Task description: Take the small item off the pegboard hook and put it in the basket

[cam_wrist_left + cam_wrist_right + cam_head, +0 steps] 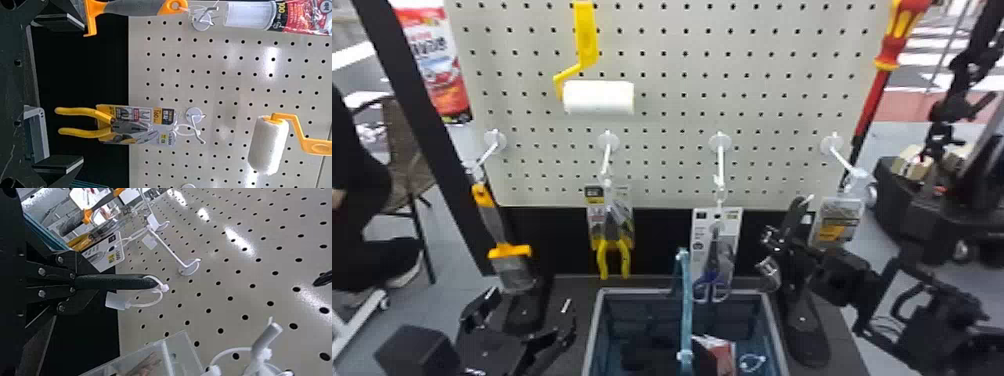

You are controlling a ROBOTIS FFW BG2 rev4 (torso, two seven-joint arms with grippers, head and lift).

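- Right gripper (154, 283): black fingers closed on a thin black item, a small white tie loop (148, 304) with a pale tag (115, 300) at its far end. Tips are near the right-hand hook (843, 162), above the basket's (597, 330) right side.
- We take that black item as the task item. It sits apart from the hooks, so we call the unhooking done.
- Left gripper (83, 93): fingers wide apart, nothing between them; it's parked low, left of the basket.
- Left to do: bring the item over the basket, lower, part the fingers, back out. We put it at roughly halfway.
- Basket sits below the board, with its teal handle (686, 310) upright across the middle. We'd go in beside the handle, on the right; the loop could snag on it, or cling to a fingertip at release.
- In the basket: a red-and-white packet (717, 350), a white loop (752, 361) and something dark (649, 355). That last one is probably a soft or bagged item, but it's too murky for us to name.
- On hooks: scraper (504, 250), carded pliers (612, 240), carded scissors (714, 260). A clear pack (838, 220) hangs at far right, close to the right arm, so we need clearance there.
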